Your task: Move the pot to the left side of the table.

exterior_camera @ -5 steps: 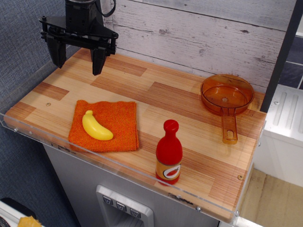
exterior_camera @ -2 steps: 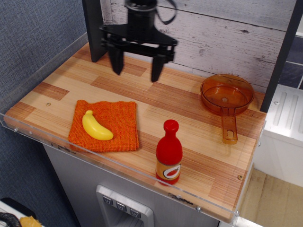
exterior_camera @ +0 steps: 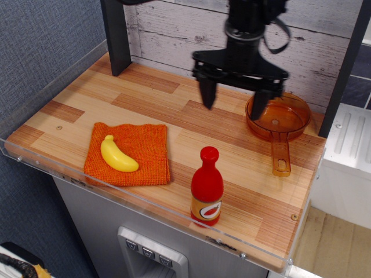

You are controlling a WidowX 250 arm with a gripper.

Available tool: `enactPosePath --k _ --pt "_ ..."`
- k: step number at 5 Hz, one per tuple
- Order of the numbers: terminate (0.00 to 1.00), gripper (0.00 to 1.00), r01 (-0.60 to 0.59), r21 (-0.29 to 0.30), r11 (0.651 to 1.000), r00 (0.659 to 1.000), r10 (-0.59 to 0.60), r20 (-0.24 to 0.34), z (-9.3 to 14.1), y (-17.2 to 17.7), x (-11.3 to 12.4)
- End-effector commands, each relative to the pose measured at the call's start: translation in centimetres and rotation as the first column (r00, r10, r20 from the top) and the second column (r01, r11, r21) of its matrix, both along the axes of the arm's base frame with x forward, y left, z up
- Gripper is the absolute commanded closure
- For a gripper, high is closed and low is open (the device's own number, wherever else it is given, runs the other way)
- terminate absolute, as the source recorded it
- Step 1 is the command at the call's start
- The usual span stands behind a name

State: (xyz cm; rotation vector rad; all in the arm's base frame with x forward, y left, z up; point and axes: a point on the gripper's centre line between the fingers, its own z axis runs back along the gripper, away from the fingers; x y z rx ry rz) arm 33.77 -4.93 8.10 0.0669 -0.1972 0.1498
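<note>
The pot is a small translucent amber-orange saucepan at the back right of the striped wood table. Its flat handle points toward the front edge. My gripper hangs open above the table, just left of the pot. Its right finger overlaps the pot's left rim in this view, and its left finger is over bare wood. Nothing is held between the fingers.
A red bottle stands at the front middle. An orange cloth with a yellow banana on it lies at the front left. A white plank wall runs along the back, with a dark post at the back left.
My gripper has travelled from the back left corner across the table to the right, and now hangs next to the pot. It has stayed open. No object has moved.
</note>
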Motion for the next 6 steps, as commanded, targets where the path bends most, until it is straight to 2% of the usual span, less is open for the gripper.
enactPosePath --k 1,2,3,5,6 --pt "0.0 0.0 0.035 -0.053 0.998 0.999 -0.035 0.007 -0.5 -5.0 1.3" --pt "0.0 0.0 0.001 -0.051 0.999 1.0 -0.002 -0.017 -1.0 -6.2 1.5" --pt "0.0 0.0 -0.051 -0.047 0.998 0.998 0.049 -0.05 -2.0 -5.7 1.3" --pt "0.0 0.0 -0.116 -0.014 0.993 0.99 0.115 -0.082 -3.8 -4.5 1.3" --pt "0.0 0.0 -0.12 -0.036 0.992 0.989 0.116 -0.094 -4.8 -4.4 1.4"
